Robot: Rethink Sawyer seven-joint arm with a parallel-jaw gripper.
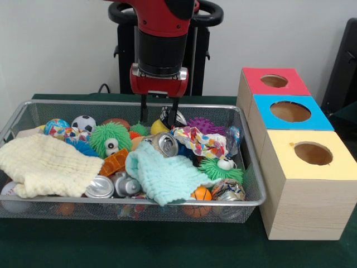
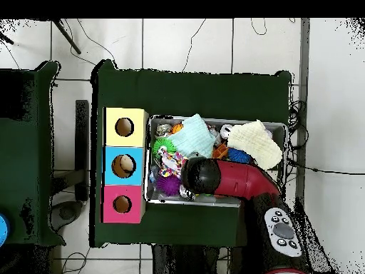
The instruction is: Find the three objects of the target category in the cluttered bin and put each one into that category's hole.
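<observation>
The wire-mesh bin (image 1: 89, 211) is full of toys and cloths. A silvery can (image 1: 165, 144) lies on its side in the middle, pull-tab top towards the camera. Two more silvery cans (image 1: 100, 187) (image 1: 127, 184) lie at the front, between the two cloths. My gripper (image 1: 159, 114) hangs over the bin's rear middle, open and empty, its fingers (image 1: 144, 111) reaching down among the toys just behind the middle can. In the overhead view the arm (image 2: 228, 178) covers the gripper and part of the bin (image 2: 214, 203).
Three boxes with round top holes stand right of the bin: red (image 1: 274, 81), blue (image 1: 290, 111), yellow (image 1: 312, 153). A pale yellow cloth (image 1: 47, 164) and a mint cloth (image 1: 162, 176) cover part of the clutter. Fuzzy green (image 1: 110, 139) and purple (image 1: 206, 125) toys and balls lie around.
</observation>
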